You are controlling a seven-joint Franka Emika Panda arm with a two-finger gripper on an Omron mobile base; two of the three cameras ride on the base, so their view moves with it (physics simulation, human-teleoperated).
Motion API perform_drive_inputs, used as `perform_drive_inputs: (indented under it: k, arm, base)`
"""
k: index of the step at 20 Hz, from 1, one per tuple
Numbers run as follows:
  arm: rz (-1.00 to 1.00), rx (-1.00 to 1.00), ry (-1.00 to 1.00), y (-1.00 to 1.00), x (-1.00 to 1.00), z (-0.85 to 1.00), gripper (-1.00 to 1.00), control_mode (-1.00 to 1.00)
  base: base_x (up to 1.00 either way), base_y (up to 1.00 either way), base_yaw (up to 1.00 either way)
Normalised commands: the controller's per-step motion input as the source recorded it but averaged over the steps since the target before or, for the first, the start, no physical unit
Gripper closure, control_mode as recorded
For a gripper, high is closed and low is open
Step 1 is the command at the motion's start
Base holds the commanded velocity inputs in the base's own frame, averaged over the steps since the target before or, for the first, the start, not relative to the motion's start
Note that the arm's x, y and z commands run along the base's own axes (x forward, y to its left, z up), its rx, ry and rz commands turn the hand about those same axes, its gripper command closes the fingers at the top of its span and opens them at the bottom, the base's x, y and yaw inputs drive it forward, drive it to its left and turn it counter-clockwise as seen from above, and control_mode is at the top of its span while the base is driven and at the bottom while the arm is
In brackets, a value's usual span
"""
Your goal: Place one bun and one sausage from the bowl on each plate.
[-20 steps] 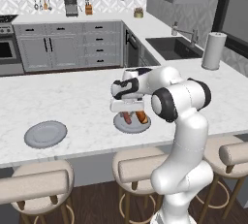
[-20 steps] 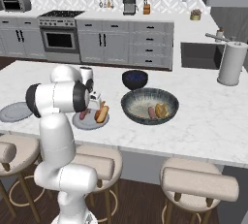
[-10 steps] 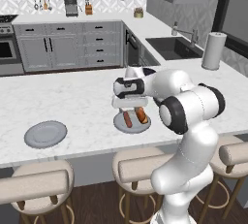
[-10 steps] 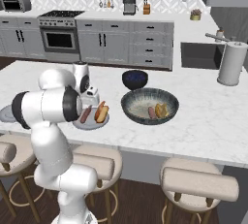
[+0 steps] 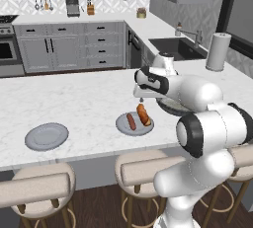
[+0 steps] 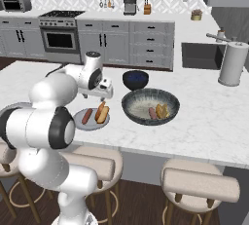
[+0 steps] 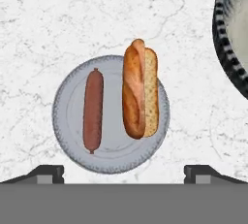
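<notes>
While the pincer [image 7: 124,172] gapes empty, one plate [image 7: 68,121] bears one sausage [image 7: 93,110], one bun [image 7: 140,89].

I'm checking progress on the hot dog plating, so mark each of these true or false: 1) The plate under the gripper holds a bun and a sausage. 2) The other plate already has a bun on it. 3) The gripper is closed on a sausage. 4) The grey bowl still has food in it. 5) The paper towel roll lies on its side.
1) True: the nearer plate holds a bun and a sausage, side by side.
2) False: the second plate is bare.
3) False: the gripper is open above the plate, holding nothing.
4) True: the grey bowl still holds a bun and a sausage.
5) False: the paper towel roll stands upright near the sink.
</notes>
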Motion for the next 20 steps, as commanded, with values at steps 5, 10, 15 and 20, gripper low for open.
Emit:
perform_drive_inputs:
  k: [5,10,15,20]
  arm:
    - [0.0,0.03,-0.12,-1.0,0.0,0.29,-1.0,-1.0]
    - [-0.03,0.0,-0.02,-0.98,0.01,-0.06,-1.0,-1.0]
    - [-0.07,-0.03,0.0,-0.85,0.05,-0.18,-1.0,-1.0]
    - [-0.06,-0.07,0.0,-0.56,0.28,-0.06,-1.0,-1.0]
  base:
    - [0.0,0.0,0.0]
    - [0.0,0.0,0.0]
    - [0.0,0.0,0.0]
    - [0.0,0.0,0.0]
